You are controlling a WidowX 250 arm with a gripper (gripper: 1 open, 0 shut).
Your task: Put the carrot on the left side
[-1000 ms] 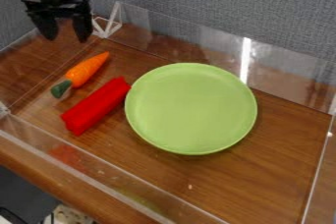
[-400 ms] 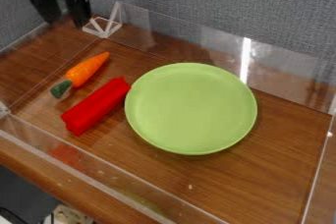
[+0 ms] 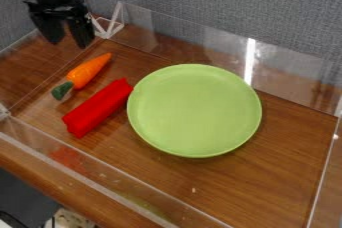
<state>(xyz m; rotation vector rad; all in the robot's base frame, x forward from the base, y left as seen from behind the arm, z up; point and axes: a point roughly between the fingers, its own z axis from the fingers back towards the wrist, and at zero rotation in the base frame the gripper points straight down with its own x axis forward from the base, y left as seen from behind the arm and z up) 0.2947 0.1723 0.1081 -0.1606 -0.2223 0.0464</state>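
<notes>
Tapered orange carrot (image 3: pixel 88 70) — beside glossy red block (image 3: pixel 98 108) — dark tool (image 3: pixel 67 34) spread open, unladen.

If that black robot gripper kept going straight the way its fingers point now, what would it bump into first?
The black robot gripper points down, so probably the brown wooden tabletop; the orange tapered toy carrot looks off to the side, though depth is hard to judge.

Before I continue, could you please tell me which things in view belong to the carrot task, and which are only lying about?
For the task:
- small tapered orange toy carrot with dark green end
- black gripper

Only lying about:
- long red rectangular block
- round light green plate
</notes>
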